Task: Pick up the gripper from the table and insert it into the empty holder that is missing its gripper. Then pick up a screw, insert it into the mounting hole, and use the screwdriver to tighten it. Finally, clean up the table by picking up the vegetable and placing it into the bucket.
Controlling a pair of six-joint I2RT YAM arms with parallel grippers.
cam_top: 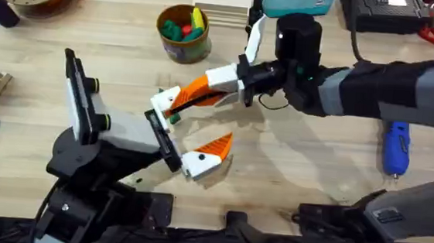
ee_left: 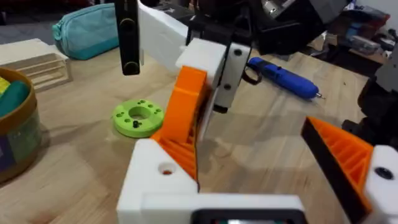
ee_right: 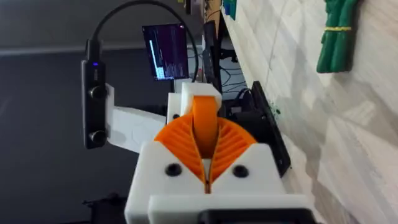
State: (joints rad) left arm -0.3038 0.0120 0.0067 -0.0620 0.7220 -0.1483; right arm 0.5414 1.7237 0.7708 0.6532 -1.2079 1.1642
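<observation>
The right arm's gripper (cam_top: 204,89), white angular plastic mounts with orange ribbed pads, is clamped together on the loose orange wedge-shaped plastic gripper piece (ee_right: 205,127) near the middle of the pale wooden table (cam_top: 291,166). The wedge's smooth narrow body stands between the two ribbed pads and its far end meets the bare white angular plastic holder (ee_left: 165,171) on the left arm. The left arm's gripper (cam_top: 179,130) has its fingers spread wide apart, one side the bare white block, the other carrying an orange ribbed tip (ee_left: 339,152).

A flat bright green round ring (ee_left: 138,117) with small holes lies on the table just beside the joined pieces. The blue cylindrical screwdriver (cam_top: 395,147) with its thin metal bit lies well apart to the right. The slim dark green ridged toy vegetable (ee_right: 336,34) lies flat on the wood. The round bucket (cam_top: 184,32) with its yellow-orange rim and olive side stands at the far middle, holding coloured toy pieces. A teal fabric pouch (ee_left: 84,31) and slatted wooden blocks (ee_left: 37,65) sit at the far edge.
</observation>
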